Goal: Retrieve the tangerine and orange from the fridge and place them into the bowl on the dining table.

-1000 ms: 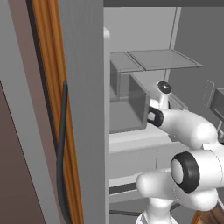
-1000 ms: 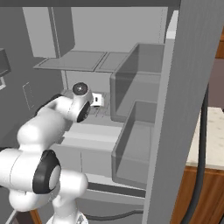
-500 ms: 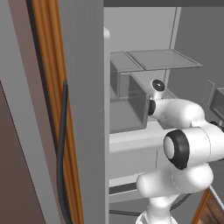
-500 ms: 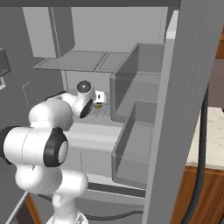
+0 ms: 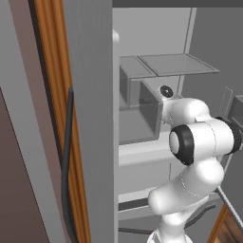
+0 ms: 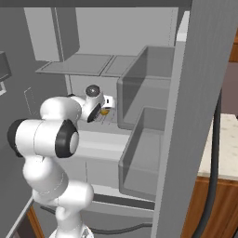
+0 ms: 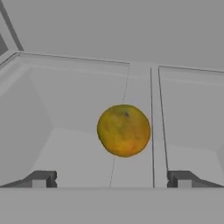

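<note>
Hand view: orange (image 7: 124,130) ahead of spread-fingered tool (image 7: 111,178)

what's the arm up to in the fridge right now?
The arm is reaching into the open fridge. In the hand view an orange-yellow citrus fruit sits on the grey shelf just ahead of the gripper. The fingers are spread wide with the fruit in line between them but beyond the tips, so nothing is grasped yet. The right base view shows a sliver of the fruit past the hand. Whether it is the tangerine or the orange can't be told.
</note>
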